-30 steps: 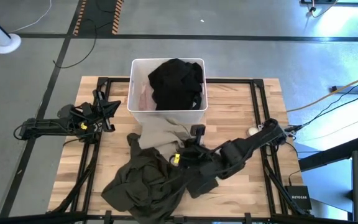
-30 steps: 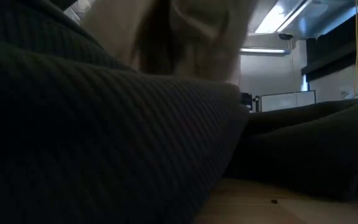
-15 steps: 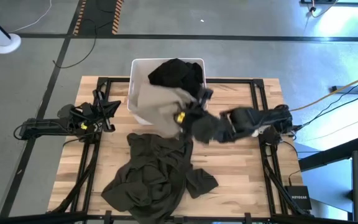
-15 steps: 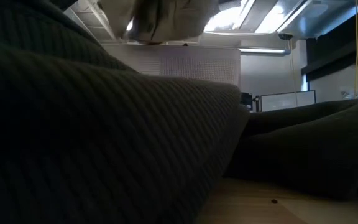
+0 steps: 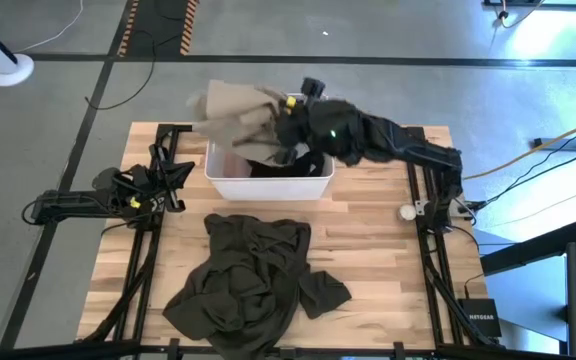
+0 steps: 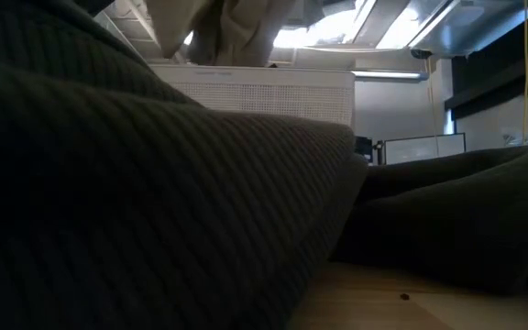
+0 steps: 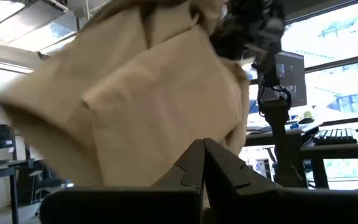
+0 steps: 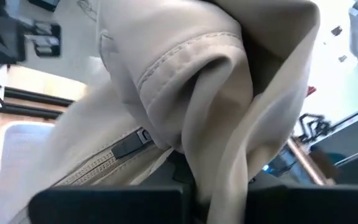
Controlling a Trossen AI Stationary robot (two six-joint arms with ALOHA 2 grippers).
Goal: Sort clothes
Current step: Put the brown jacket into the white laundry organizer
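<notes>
My right gripper (image 5: 286, 108) is shut on the beige-khaki garment (image 5: 236, 112) and holds it in the air above the white bin (image 5: 268, 184). The garment also shows in the left wrist view (image 7: 135, 99) and at the top of the low view (image 6: 227, 27). Black cloth (image 5: 286, 162) and pale pink cloth (image 5: 232, 160) lie inside the bin. The dark olive-green garment (image 5: 253, 285) lies crumpled on the table near the front edge. My left gripper (image 7: 204, 158) is shut and empty at the table's left side (image 5: 163, 180). A navy garment is not in view. My right gripper pinches a bunched fold of the beige garment beside its zipper (image 8: 197, 130), several layers together, between its two fingers. The garment is lifted clear and hangs slack beside and below the gripper over the bin's far left part.
The olive garment (image 6: 154, 202) fills the front of the low view, with the bin's wall (image 6: 273, 92) behind it. Bare wood (image 5: 388, 250) shows on the table's right side. A small white object (image 5: 406, 211) lies near the right edge.
My right gripper has gone up and toward the table's far edge, from high over the table in front of the bin to above the bin. The beige garment came with it, lifted clear off the olive garment and now hanging over the bin.
</notes>
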